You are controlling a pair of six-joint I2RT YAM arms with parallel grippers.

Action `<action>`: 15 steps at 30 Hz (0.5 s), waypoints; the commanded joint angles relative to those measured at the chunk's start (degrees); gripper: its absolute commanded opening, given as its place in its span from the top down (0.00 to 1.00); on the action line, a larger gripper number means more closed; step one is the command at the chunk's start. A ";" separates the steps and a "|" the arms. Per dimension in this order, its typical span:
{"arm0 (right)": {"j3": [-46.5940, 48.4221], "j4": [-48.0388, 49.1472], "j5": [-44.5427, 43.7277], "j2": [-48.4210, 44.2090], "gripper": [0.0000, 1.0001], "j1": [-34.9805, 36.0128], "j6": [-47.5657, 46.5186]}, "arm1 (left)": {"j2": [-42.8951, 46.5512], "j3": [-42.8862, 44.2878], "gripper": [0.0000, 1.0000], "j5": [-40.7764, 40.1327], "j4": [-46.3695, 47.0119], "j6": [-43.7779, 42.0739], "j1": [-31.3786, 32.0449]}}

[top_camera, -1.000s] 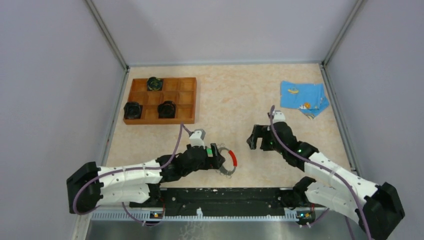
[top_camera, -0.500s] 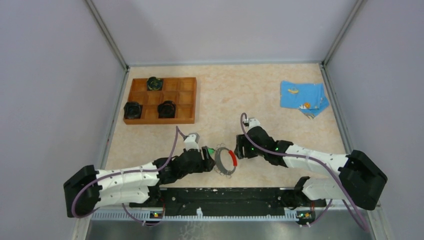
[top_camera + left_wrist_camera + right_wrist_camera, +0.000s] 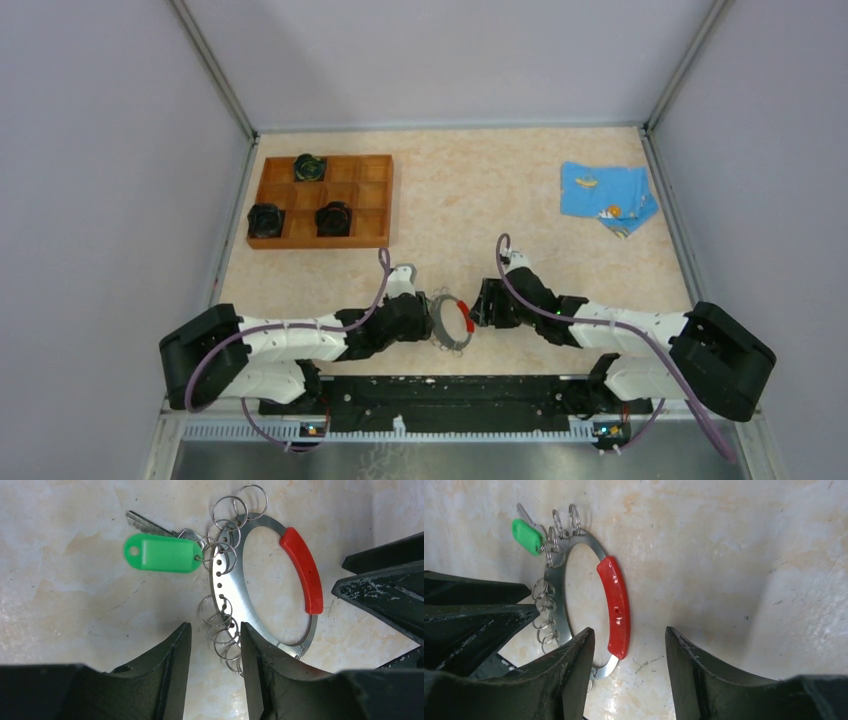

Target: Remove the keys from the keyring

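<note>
Down at the 6 o'clock edge of the table [image 3: 470, 190], both arms reach in toward the keyring [image 3: 452, 322], lying flat between them. The left gripper [image 3: 428, 318] sits at the ring's 9 o'clock side, the right gripper [image 3: 478, 306] at its 3 o'clock side. In the left wrist view the left gripper [image 3: 215, 627] has its fingers parted around a cluster of small split rings [image 3: 220, 630] hanging off the steel band of the keyring [image 3: 235, 600]. There's bare table showing beside them, so nothing is pinched. The key [image 3: 145, 524], with its green head [image 3: 160, 554], lies at the ring's 10 o'clock, linked on through a split ring. The red section [image 3: 302, 570] curves along the 2 o'clock side. From the right wrist, the right gripper [image 3: 630, 632] is parted too, fingers straddling the lower end of the red section [image 3: 616, 605] with a gap on one side, so no grip. The key [image 3: 526, 536] shows there at the far end of the keyring [image 3: 555, 587]. Farther out, a wooden tray [image 3: 322, 243] at 10 o'clock holds three black pucks [image 3: 266, 220], and a blue cloth [image 3: 605, 195] lies at 2 o'clock.
</note>
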State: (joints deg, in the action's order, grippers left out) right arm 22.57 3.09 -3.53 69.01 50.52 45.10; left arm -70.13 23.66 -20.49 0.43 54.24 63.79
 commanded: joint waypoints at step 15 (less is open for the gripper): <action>-5.42 17.06 9.15 -0.37 0.51 0.63 15.36 | -11.24 -0.29 0.81 2.71 6.56 2.34 -0.24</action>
State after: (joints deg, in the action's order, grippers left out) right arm 16.82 13.74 2.15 68.84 50.50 57.04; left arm -78.56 25.43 -20.51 9.69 55.33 63.46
